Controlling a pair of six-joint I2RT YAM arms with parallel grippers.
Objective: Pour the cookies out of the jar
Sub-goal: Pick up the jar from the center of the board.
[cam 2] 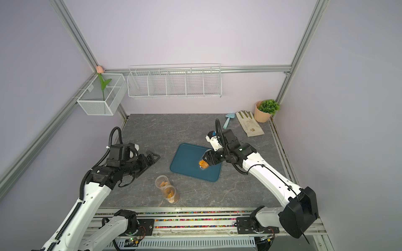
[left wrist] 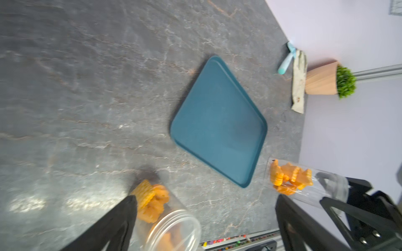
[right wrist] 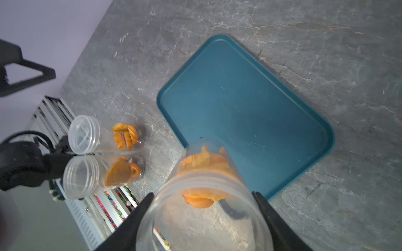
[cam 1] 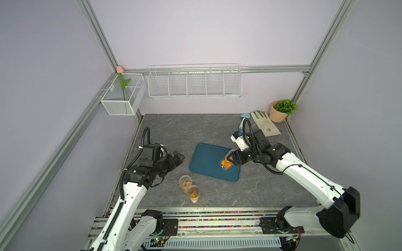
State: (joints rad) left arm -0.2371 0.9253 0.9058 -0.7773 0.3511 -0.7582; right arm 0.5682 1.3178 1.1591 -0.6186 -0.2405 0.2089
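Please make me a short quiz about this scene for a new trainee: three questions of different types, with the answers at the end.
1. True or false: some cookies already lie on the blue tray.
2. What does the right gripper hold? A) the blue tray B) a clear jar with cookies inside C) nothing
3. Fill in: besides the held jar, ___ other jars stand on the table, near the open left gripper.
Key: 1 false, the tray is bare. 2 B. 3 two.
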